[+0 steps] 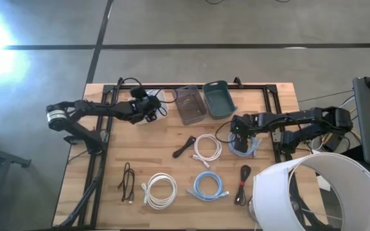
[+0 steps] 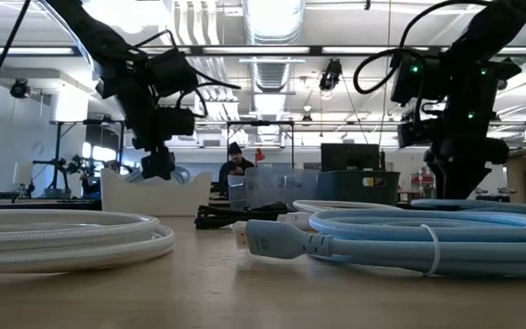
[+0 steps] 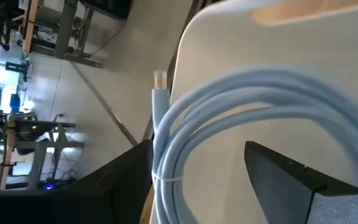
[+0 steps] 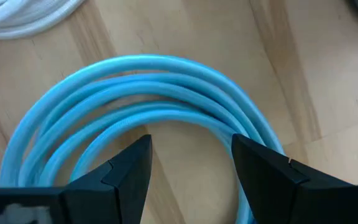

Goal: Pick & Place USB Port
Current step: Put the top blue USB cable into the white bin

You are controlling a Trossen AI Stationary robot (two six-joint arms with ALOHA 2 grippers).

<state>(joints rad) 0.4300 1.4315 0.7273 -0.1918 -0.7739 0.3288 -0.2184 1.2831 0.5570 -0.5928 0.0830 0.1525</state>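
Observation:
My left gripper hangs open at the table's far left part, over a white tray. In the left wrist view a pale blue coiled cable runs between its fingers, with the tray behind it. In the low view the cable shows beside the gripper at the tray's rim. My right gripper is open and points down just above a blue coiled cable that lies flat on the wood. Its fingers stand over the coil's strands. My left gripper has the pale blue coil's strands in the gap between its open fingers, close beside one finger. One finger stands inside the loop and one outside. Whether either finger touches the cable, I cannot tell.
A clear grey bin and a teal bin stand at the far edge. White coils, a light blue coil and black cables lie on the table. A large white shade covers the near right corner.

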